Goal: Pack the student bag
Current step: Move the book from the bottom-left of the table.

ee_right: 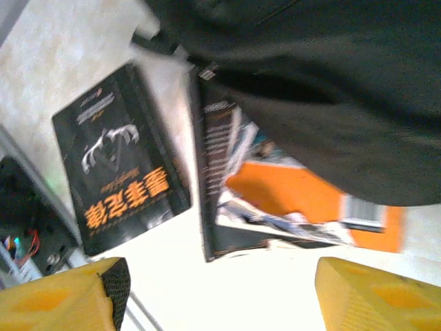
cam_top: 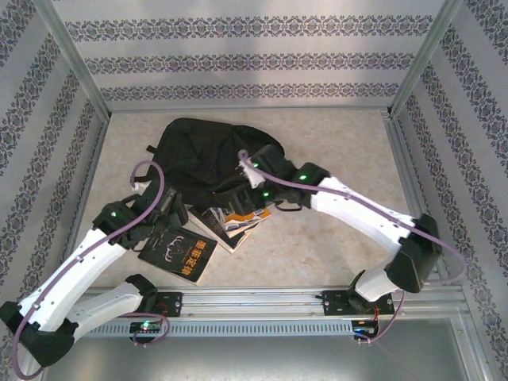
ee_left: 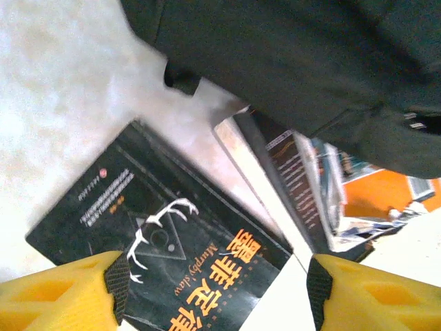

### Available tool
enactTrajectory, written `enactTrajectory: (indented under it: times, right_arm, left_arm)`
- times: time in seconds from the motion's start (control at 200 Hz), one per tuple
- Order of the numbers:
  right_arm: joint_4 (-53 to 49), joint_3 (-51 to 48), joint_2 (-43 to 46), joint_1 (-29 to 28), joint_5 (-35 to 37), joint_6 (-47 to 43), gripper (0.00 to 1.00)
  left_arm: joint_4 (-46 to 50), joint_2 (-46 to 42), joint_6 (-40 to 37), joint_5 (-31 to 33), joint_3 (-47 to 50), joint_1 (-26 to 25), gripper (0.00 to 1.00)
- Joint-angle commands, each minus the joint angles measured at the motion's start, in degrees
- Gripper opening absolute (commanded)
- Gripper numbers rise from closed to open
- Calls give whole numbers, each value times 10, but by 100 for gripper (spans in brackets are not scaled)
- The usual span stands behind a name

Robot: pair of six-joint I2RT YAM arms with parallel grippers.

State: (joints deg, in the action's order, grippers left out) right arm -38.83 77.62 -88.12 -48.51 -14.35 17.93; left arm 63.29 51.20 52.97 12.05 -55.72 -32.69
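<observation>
The student bag (cam_top: 206,151), a large black soft backpack, lies at the back left of the table, its near edge draped over a stack of books (cam_top: 232,222). A black book with orange characters and white antlers (cam_top: 179,254) lies flat just left of the stack. My left gripper (ee_left: 217,293) hovers open above that black book (ee_left: 158,255), with nothing between its yellow fingers. My right gripper (ee_right: 220,296) hangs open over the bag's edge and the stack (ee_right: 227,200), whose top book has an orange cover (ee_right: 289,193). The bag's fabric (ee_right: 331,83) hides the stack's far part.
Aluminium rails (cam_top: 262,300) run along the near edge between the arm bases. Patterned walls with metal posts (cam_top: 75,71) close in the left, right and back. Open tabletop (cam_top: 349,143) lies right of the bag.
</observation>
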Motion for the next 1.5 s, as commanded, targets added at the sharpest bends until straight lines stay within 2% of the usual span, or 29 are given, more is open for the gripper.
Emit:
enactTrajectory:
  times: [0.0,0.14,0.385,0.55,0.814,1.024,1.239,1.399,1.494]
  right_arm:
    - [24,25,-57,-17,-57,2,65]
    - [16,65,-139,-48,-78,-14,57]
    - [43,116,-240,-78,-135,6,51]
    - [9,170,-311,-92,-108,17,45]
    - [-11,244,-431,-80,-87,63,37]
    - [-30,209,-420,-56,44,65,36]
    - [-68,210,-402,-19,191,36,35]
    - [-76,212,-393,13,218,20,35]
    - [-47,201,-376,21,159,2,37]
  left_arm:
    - [-59,-37,97,-18,76,17,67]
    - [-95,-51,138,-48,159,31,66]
    - [-151,-61,196,-78,268,40,66]
    - [-180,-40,223,-95,304,48,61]
    - [-232,64,168,-113,301,83,58]
    - [-275,117,95,-113,280,116,56]
    - [-301,178,32,-116,232,127,56]
    - [-287,177,34,-139,209,132,55]
    - [-262,145,54,-163,207,131,54]
